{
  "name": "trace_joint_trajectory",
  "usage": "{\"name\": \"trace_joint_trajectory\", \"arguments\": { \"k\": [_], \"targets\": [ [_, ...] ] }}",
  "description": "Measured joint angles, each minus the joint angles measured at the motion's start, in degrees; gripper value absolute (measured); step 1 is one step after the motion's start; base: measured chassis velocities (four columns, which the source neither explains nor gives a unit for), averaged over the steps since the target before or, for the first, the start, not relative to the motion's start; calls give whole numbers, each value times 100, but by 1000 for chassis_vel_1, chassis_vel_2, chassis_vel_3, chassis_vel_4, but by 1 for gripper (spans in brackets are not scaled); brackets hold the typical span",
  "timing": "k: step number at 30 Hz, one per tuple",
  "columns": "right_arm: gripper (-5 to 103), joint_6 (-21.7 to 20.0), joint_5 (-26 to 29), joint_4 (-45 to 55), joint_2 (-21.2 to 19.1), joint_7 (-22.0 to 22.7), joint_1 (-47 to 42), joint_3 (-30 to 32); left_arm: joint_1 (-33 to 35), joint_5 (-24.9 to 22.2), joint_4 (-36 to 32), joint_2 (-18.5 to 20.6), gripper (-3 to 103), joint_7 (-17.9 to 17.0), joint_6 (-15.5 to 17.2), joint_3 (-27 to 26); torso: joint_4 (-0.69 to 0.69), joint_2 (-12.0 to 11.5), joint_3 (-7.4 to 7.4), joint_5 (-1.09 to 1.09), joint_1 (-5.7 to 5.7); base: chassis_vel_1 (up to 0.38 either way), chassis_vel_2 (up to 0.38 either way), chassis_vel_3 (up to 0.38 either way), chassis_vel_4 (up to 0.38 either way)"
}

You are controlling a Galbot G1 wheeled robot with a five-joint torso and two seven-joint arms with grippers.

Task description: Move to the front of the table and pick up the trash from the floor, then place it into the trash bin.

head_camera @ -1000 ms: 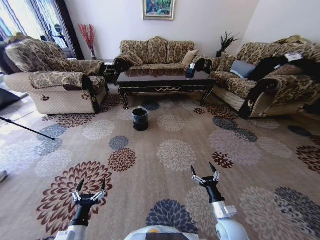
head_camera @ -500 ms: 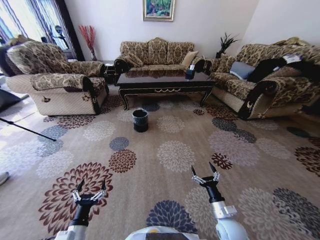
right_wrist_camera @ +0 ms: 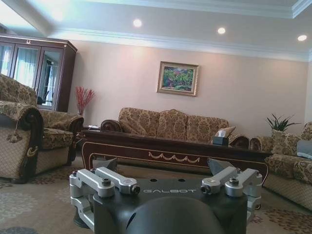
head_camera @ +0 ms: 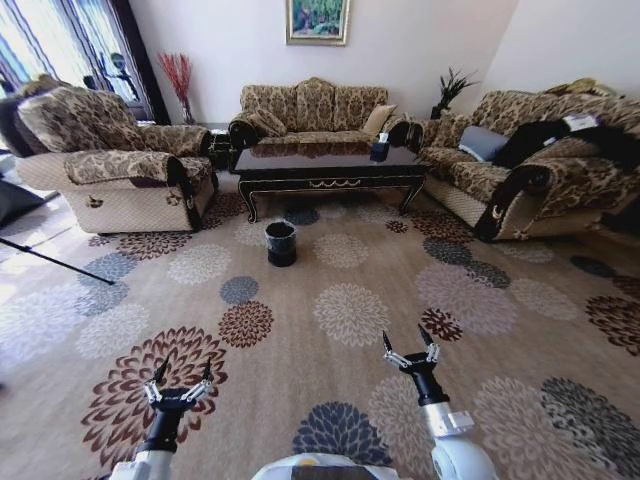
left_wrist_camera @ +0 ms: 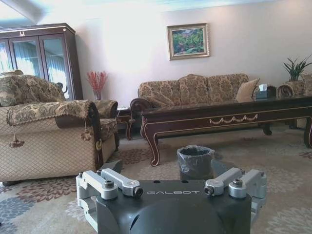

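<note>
- We see the trash bin (head_camera: pixel 281 242), a small black bin lined with a clear bag, standing on the floor (head_camera: pixel 340 330) just in front of the worktop (head_camera: pixel 330 163), toward its left end.
- The worktop is a long, low, dark glossy coffee table with a gold scroll on its front edge; a tissue box (head_camera: pixel 380 146) sits near its right end.
- We cannot make out any trash on the patterned carpet.
- Our left claw (head_camera: pixel 180 377) hovers high over a brown flower medallion, well apart from the bin, fingers spread wide and holding nothing.
- Our right claw (head_camera: pixel 411 345) hovers over the carpet at the near right, likewise spread wide and empty.
- From the left wrist, the bin (left_wrist_camera: pixel 195 161) stands straight ahead below the table edge.
- Around the table stand a patterned sofa (head_camera: pixel 312 108) behind, an armchair (head_camera: pixel 110 160) to the left and another sofa (head_camera: pixel 530 165) to the right.
- A framed painting (head_camera: pixel 317 20) hangs on the back wall.
</note>
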Motion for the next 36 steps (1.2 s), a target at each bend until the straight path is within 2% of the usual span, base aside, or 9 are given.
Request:
{"name": "trace_joint_trajectory", "arguments": {
  "k": [36],
  "targets": [
    [100,0,0,0,0,0,0,0,0,0,0,0,100,0,0,0,0,839,511,0,328,0,0,0,0]
  ]
}}
